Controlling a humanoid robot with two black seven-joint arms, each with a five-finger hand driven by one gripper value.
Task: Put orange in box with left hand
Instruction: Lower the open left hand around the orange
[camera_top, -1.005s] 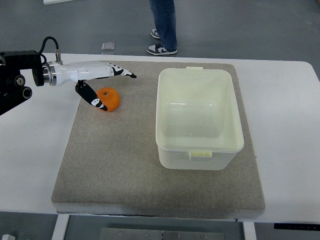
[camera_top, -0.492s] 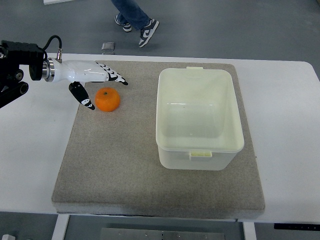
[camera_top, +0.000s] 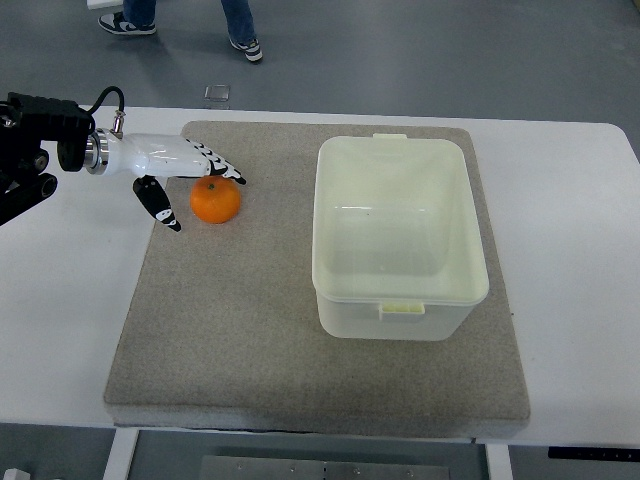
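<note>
An orange (camera_top: 216, 201) lies on the grey mat (camera_top: 240, 330) at its upper left. My left hand (camera_top: 196, 192) reaches in from the left edge, white with black fingertips, its fingers spread over the orange's upper left side and the thumb hanging just left of it. The hand is open and does not hold the fruit. A pale translucent box (camera_top: 398, 234) stands open and empty on the right half of the mat. The right arm does not show.
The mat lies on a white table (camera_top: 575, 250). A person's legs and shoes (camera_top: 185, 18) move on the floor beyond the table's far edge. A small clear object (camera_top: 217, 94) lies on the floor there.
My left hand has drawn back to the left and its fingers now stretch over the orange's top. The orange has stayed in place. The person has walked left.
</note>
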